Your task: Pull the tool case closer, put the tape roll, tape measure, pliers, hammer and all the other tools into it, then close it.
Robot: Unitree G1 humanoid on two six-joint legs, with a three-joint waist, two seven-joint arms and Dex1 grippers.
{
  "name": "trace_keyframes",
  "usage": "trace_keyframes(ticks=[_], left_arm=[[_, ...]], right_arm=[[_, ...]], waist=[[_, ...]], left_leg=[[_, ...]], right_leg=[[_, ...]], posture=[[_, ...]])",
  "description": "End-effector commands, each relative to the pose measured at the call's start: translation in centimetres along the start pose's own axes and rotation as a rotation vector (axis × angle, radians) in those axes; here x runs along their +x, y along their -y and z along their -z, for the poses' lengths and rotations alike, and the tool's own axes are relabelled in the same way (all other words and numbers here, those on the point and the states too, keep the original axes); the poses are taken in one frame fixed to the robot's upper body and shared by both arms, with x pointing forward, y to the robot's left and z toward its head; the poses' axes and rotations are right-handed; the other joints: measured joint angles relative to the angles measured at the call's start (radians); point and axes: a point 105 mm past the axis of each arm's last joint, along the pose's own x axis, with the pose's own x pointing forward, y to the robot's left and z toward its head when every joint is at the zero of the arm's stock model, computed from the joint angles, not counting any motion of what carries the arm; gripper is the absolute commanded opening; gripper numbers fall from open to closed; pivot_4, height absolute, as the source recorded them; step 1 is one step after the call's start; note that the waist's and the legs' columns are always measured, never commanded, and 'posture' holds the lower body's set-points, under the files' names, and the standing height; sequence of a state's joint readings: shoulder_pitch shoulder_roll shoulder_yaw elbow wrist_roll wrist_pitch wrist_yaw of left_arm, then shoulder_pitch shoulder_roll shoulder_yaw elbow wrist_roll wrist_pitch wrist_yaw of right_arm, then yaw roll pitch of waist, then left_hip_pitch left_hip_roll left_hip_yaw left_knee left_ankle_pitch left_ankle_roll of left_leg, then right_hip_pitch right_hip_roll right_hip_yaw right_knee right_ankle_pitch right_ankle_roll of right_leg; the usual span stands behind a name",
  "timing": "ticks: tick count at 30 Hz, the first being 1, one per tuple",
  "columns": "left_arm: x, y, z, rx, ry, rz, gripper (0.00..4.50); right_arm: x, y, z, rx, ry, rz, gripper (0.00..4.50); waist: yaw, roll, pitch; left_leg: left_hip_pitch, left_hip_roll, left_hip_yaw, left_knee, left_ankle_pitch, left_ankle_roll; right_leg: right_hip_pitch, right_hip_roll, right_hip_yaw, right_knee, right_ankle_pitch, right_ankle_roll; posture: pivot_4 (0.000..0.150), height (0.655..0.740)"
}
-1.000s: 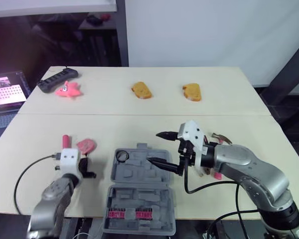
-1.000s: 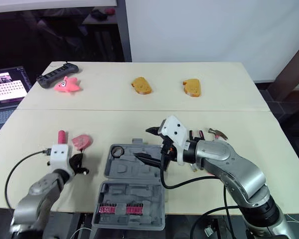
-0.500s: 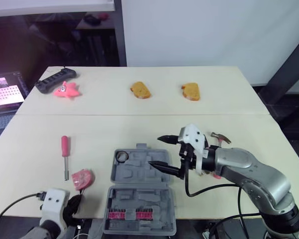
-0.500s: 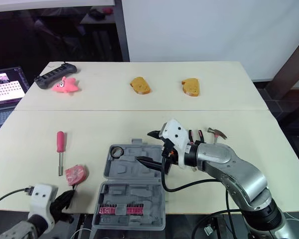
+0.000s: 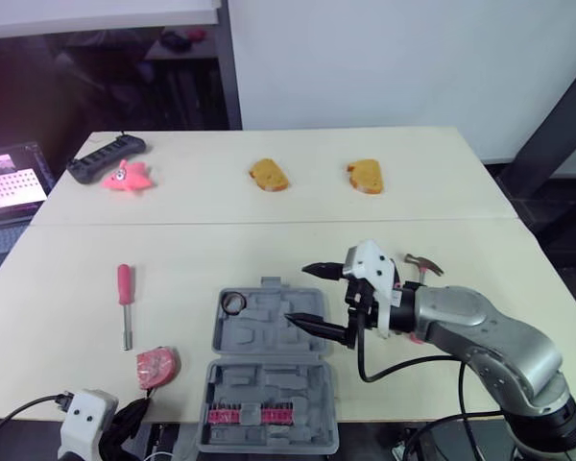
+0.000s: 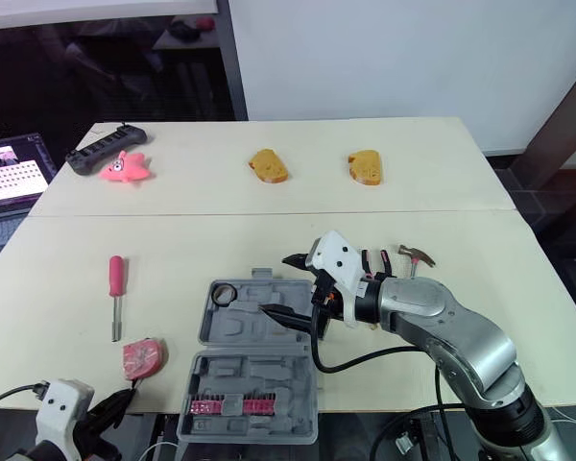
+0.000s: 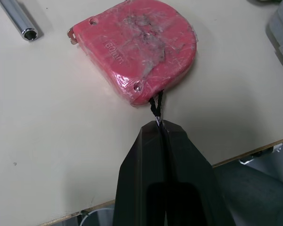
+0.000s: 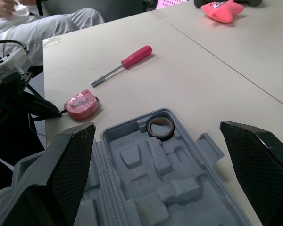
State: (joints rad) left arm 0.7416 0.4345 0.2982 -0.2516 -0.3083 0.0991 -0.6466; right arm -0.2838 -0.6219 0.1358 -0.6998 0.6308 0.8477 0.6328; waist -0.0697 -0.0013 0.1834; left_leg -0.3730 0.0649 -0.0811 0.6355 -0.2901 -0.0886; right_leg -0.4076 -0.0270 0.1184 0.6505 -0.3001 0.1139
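Observation:
The grey tool case [image 5: 269, 370] lies open near the table's front edge. A tape roll [image 5: 234, 303] sits in its far left pocket. My right gripper [image 5: 300, 293] hovers open over the case's far half, holding nothing. A hammer [image 5: 422, 264] and red-handled pliers [image 6: 374, 259] lie beside my right arm. The red tape measure [image 7: 137, 49] lies left of the case, close to the front edge. My left gripper [image 7: 160, 126] is shut on its black cord, just off the edge. A red screwdriver [image 5: 125, 303] lies farther back on the left.
Two bread-shaped toys [image 5: 270, 175] [image 5: 367, 177], a pink star toy [image 5: 127, 176] and a black power strip [image 5: 106, 156] lie along the far side. A laptop [image 5: 10, 178] stands off the left edge. A seated person's legs [image 8: 61, 23] are beyond the table.
My left gripper has drawn back past the front edge, dragging the tape measure by its cord toward that edge and uncovering the screwdriver. The right gripper has barely moved.

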Motion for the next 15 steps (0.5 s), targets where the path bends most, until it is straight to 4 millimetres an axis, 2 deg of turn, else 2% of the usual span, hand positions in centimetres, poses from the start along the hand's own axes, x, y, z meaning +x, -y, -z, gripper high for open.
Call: trace_keyframes(ticks=[1,5,7,8,11,13,15], left_arm=[[-1.1,-1.2,3.8,-0.043,-0.141,-0.04,1.33],[-1.8,-1.2,2.5,-0.009,-0.1,0.05,3.35],[-2.6,-2.0,2.9,0.025,-0.102,0.085,4.3],[-3.0,-2.6,3.1,0.039,-0.105,0.097,4.42],[-3.8,-3.9,1.9,0.089,-0.078,0.165,4.42],[-3.9,-4.0,-1.2,0.157,-0.043,0.278,4.42],[-3.8,-4.7,-3.3,0.251,-0.05,0.376,4.42]], right_arm=[[-0.1,0.0,-0.7,-0.026,0.022,0.006,4.5],[-0.2,-0.1,-0.6,-0.025,0.026,0.008,4.5],[-0.2,-0.1,-0.7,-0.026,0.031,0.008,4.5],[-0.1,-0.2,-0.7,-0.026,0.033,0.007,4.5],[-0.1,-0.2,-0.8,-0.028,0.04,0.006,4.5],[0.1,-0.2,-0.8,-0.027,0.044,0.005,4.5],[0.3,-0.2,-0.8,-0.028,0.05,0.004,4.5]], waist=[[0.0,0.002,-0.001],[-0.001,0.004,-0.003],[-0.002,0.004,-0.002],[-0.002,0.003,-0.003],[-0.004,0.0,-0.002],[-0.002,-0.004,-0.001],[0.009,-0.011,0.001]], left_leg=[[0.0,0.0,0.0,-0.001,0.0,0.0],[0.002,0.0,-0.002,-0.004,0.0,0.0],[0.001,0.0,-0.003,-0.005,0.0,0.0],[0.001,0.0,-0.003,-0.005,0.0,0.0],[0.0,0.0,-0.003,-0.005,0.0,0.0],[-0.001,0.0,-0.002,-0.005,0.0,0.0],[-0.001,0.0,-0.002,-0.005,0.0,0.0]], right_leg=[[0.0,0.0,0.0,0.0,0.0,0.0],[-0.003,0.003,0.0,0.001,0.001,-0.002],[-0.004,0.003,0.0,0.001,0.001,-0.003],[-0.004,0.003,0.001,0.001,0.002,-0.003],[-0.006,0.003,0.001,0.001,0.002,-0.003],[-0.006,0.003,0.001,0.0,0.001,-0.003],[-0.007,0.003,0.001,0.001,0.002,-0.003]], posture=[[0.15,0.74],[0.15,0.74],[0.15,0.74],[0.15,0.74],[0.15,0.74],[0.15,0.74],[0.15,0.74]])
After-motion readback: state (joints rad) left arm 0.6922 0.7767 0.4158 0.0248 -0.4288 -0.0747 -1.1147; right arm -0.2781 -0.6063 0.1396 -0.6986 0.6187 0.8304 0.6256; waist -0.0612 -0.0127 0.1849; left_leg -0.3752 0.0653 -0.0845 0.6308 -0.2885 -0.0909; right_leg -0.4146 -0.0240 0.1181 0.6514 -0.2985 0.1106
